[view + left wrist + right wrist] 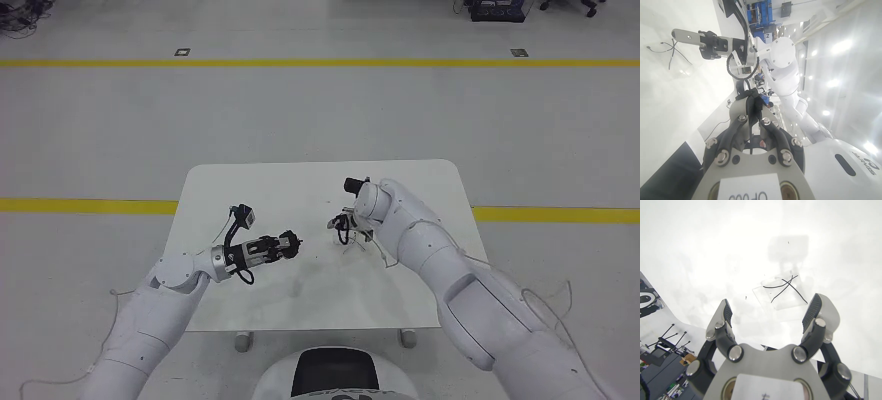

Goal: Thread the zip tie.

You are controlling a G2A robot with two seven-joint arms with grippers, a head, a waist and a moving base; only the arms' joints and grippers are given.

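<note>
Right pincer (771, 299) wide open above crossed zip ties (789, 281) flat in clear tray (783, 306); left pincer (752, 98) closed.

Smooth white table (300, 300); black plastic zip ties (788, 282); clear glossy tray (785, 306); brushed-metal right end effector (771, 303).

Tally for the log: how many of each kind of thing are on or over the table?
Black zip ties: 3, crossed inside the tray
Clear tray: 1
White table: 1
Robot end effectors: 2, the left end effector shut, the right end effector open over the tray
Black object: 1, held in the left end effector
Total: 8
</note>
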